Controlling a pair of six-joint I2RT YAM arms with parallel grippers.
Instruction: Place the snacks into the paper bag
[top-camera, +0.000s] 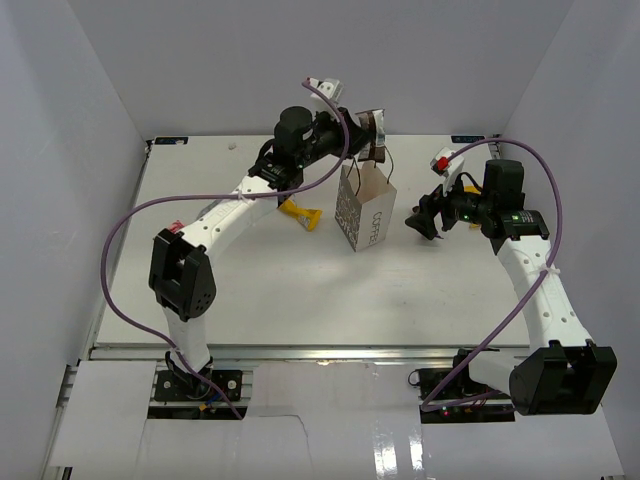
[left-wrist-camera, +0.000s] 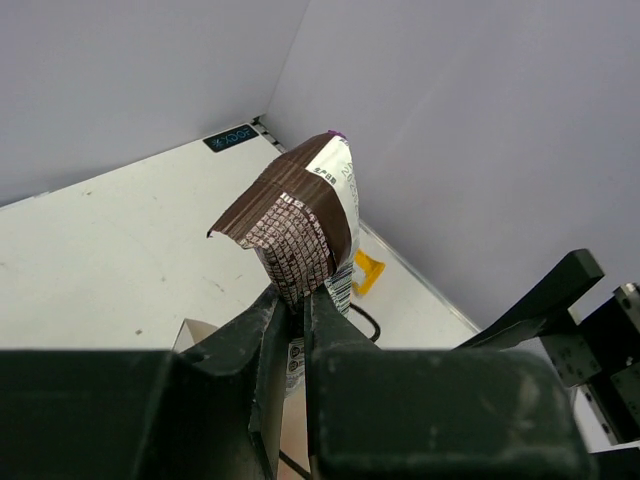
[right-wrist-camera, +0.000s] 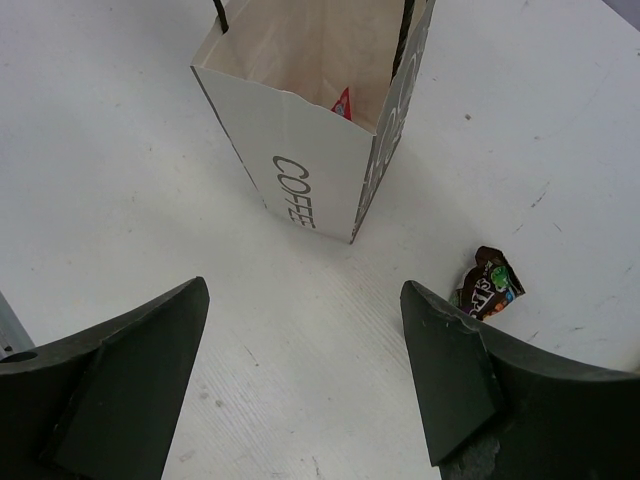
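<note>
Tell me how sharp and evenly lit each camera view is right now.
Top external: soft, even light, hardly a shadow around the paper bag. Left wrist: brown packet sharp, the left gripper holding it dark and slightly soft. Right wrist: bag lettering crisp, open right gripper in silhouette.

A white desk (top-camera: 250, 300), faintly scuffed and speckled, stands boxed in by a plain pale left wall (top-camera: 60, 150), back wall (top-camera: 300, 60) and right wall (top-camera: 600, 120), all evenly and softly lit, with a silver metal rail (top-camera: 330, 352) running along its near edge
</note>
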